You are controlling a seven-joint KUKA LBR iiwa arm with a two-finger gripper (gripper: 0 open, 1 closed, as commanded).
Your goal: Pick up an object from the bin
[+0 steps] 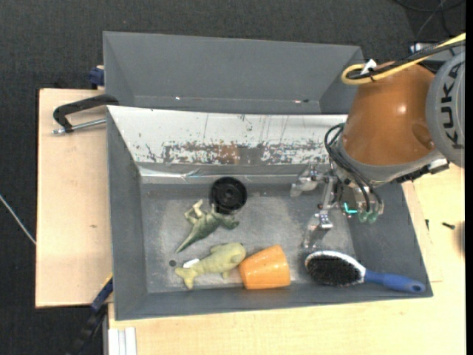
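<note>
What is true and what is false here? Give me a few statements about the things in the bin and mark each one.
1. The brush lies just in front of the pincer. True.
2. The orange cup stands upright. False: it lies on its side.
3. The pincer hangs over the black disc. False: the disc lies well to the pincer's left, near the back wall.
4. The brush has a blue handle. True.
5. A pale toy lies left of the cup, with a green dinosaur behind it. True.
</note>
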